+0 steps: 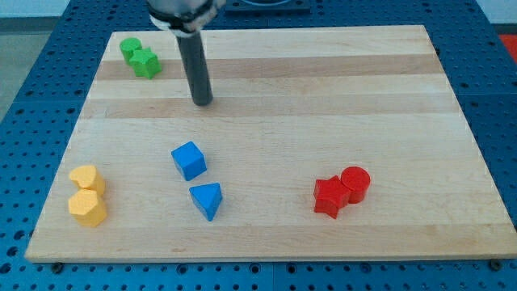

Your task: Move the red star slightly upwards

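Observation:
The red star (329,196) lies on the wooden board (323,89) at the lower right, touching a red cylinder (355,183) on its upper right side. My tip (202,101) is at the upper left of the board, far from the red star, up and to the left of it. The dark rod comes down from the view's top. The tip touches no block.
A blue cube (188,160) and a blue triangular block (207,200) lie below my tip. Two green blocks (140,58) sit at the top left corner. Two yellow blocks (86,196) sit at the lower left. Blue perforated table surrounds the board.

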